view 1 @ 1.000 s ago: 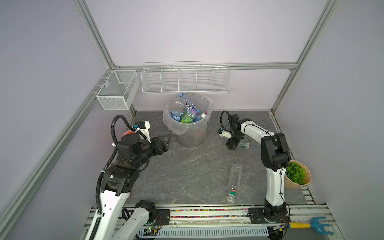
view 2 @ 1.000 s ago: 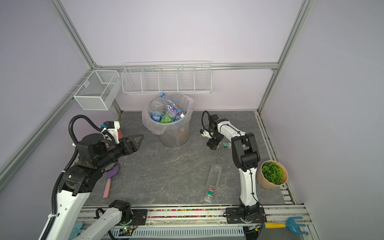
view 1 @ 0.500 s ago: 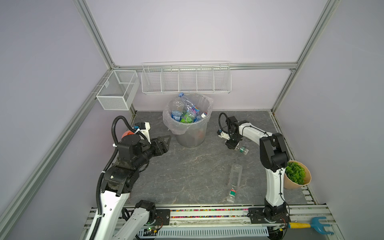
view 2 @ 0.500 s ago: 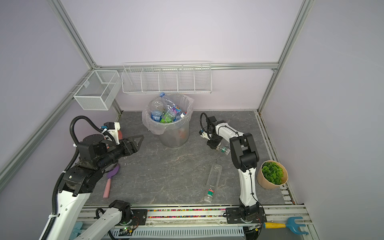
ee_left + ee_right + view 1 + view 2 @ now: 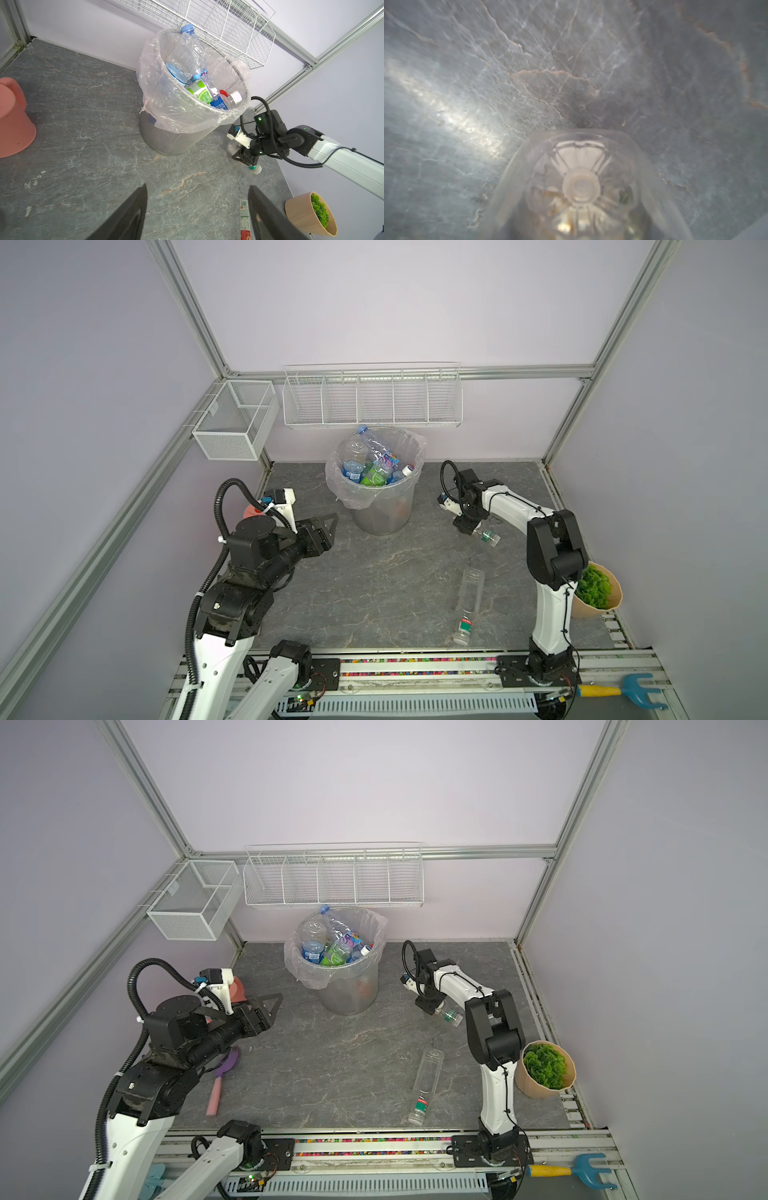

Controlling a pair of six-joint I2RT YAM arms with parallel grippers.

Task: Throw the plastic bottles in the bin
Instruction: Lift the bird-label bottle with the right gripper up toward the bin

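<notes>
The right claw (image 5: pixel 471 527) pinches a clear bottle (image 5: pixel 488 537), capped end jutting free, at 4 o'clock from the bin (image 5: pixel 380 514) standing at 12 o'clock on the tabletop (image 5: pixel 374 585), so it may swivel loose or bounce off the heaped bottles (image 5: pixel 374 472), while the left claw (image 5: pixel 328 523) hangs spread and empty.

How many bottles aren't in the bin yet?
2. A small bottle is gripped by the right gripper, right of the bin; a long bottle lies on the table nearer the front. More may be hidden.
</notes>
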